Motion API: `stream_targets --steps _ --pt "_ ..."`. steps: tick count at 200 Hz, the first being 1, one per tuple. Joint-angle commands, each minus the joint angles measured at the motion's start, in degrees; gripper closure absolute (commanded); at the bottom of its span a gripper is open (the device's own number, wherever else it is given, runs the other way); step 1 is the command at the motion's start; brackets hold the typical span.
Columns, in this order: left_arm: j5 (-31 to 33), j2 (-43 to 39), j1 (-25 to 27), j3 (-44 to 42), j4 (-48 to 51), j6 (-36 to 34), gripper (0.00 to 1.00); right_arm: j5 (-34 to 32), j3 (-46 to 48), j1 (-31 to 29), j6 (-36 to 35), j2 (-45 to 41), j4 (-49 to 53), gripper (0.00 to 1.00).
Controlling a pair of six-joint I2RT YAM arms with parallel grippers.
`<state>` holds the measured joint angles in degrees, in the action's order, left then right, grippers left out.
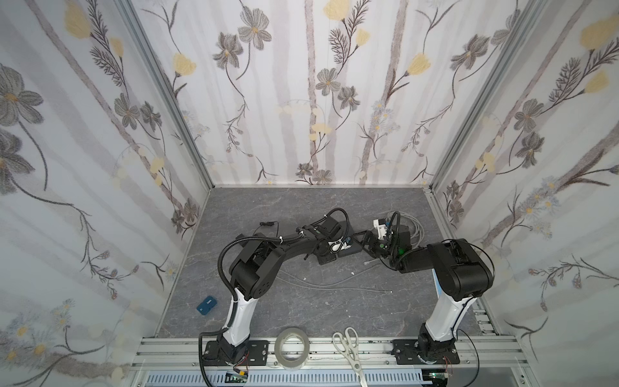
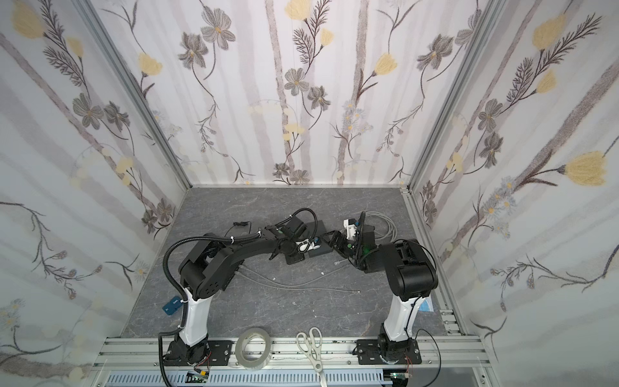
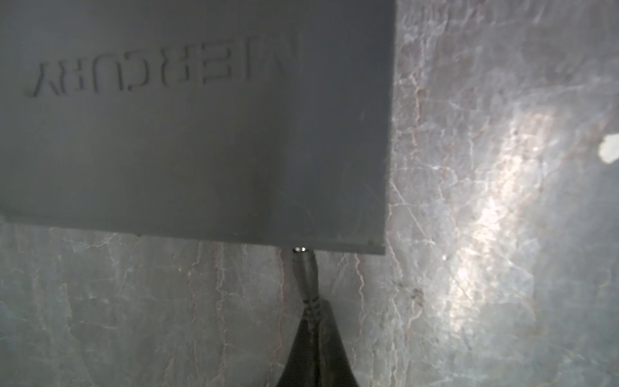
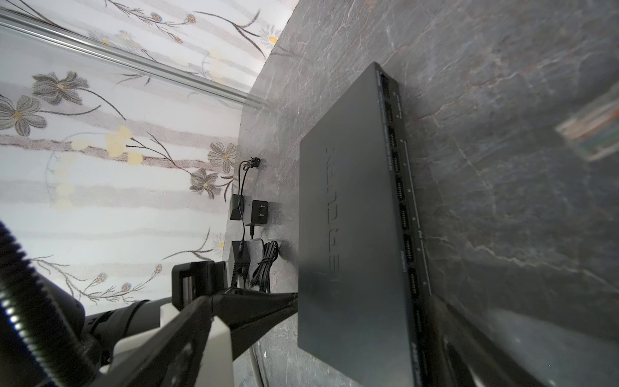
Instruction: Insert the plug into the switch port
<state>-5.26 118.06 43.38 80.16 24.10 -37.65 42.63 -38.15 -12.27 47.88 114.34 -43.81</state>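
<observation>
Plug (image 3: 303, 271) is seen w/ its metal tip right at the switch (image 3: 201, 134) edge, directly ahead of the L gripper (image 3: 313, 316) fingertips. The port is hidden under that edge, so depth of entry can't be told. It is judged to be at the mouth, not seated. L gripper is clenched on the plug's ribbed tail, just behind the body. R gripper (image 1: 360, 241) is spread wide at the switch's far side; contact w/ it can't be confirmed.

Step in hand: final push-in. Plug axis looks slightly skewed to the edge, so it should be squared first, then driven straight ahead, low & parallel to the table (image 3: 485, 201). As the grip is on the flexible tail, buckling is likely if force is rushed. Switch should be backed from opposite, else it may be slid.

Room: switch corner lies just beside the plug, w/ bare table past it. Behind the L gripper, adapter (image 4: 258, 214) & coiled lead (image 4: 264, 264) are near, so retreat is tighter there.
</observation>
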Motion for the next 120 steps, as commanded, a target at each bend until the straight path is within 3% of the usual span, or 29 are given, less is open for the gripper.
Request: stream_targets --steps 1,76,120 --pt "-5.9 0.1 0.8 -0.3 -0.8 0.9 1.0 7.4 -1.9 -1.7 -2.6 -0.8 3.6 0.01" --pt "-1.5 -0.5 1.5 1.6 -3.1 9.8 1.0 1.4 -3.2 -3.0 -5.8 -2.8 10.7 0.01" --pt "1.1 0.2 1.3 2.7 -2.3 11.3 1.0 -3.1 -1.9 -3.3 -5.7 -4.9 12.0 0.01"
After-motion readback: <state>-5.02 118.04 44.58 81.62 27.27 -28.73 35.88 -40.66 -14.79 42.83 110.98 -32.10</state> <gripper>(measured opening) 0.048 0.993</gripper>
